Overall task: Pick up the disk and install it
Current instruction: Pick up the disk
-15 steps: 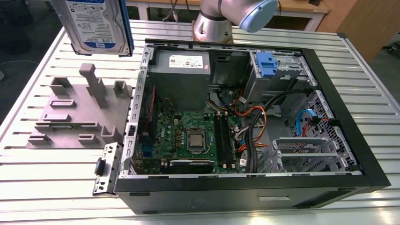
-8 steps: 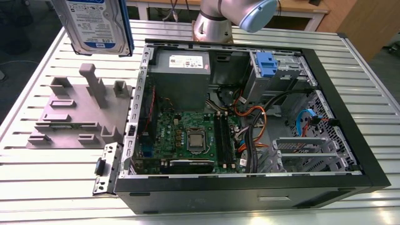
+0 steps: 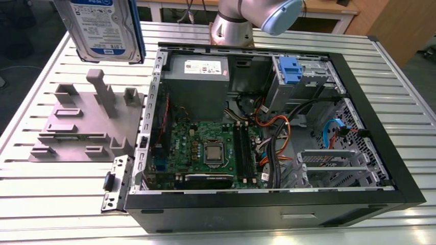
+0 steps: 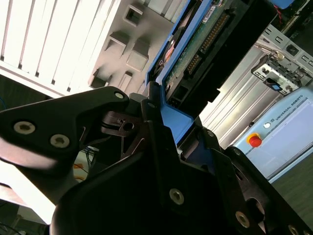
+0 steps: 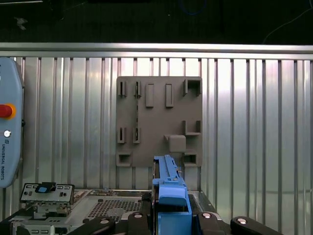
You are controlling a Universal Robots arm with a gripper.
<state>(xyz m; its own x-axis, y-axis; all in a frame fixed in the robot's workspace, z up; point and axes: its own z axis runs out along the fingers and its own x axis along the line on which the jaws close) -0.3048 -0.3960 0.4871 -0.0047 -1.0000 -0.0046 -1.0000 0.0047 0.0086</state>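
1. Exterior view: the disk (image 3: 102, 28) hangs in the air at the exterior view's far left, label toward the camera, well above the grey fixture plate (image 3: 75, 127) lying on the tabletop (image 3: 54, 204).
2. To the exterior view's right of that plate, just beside it, stands the open computer case (image 3: 381, 127). The disk is outside the case, not yet installed.
3. In both wrist views the tool (image 4: 176, 117) (image 5: 168, 223) is clamped on the disk, its black fingers (image 4: 151, 147) tight against the blue side rail.
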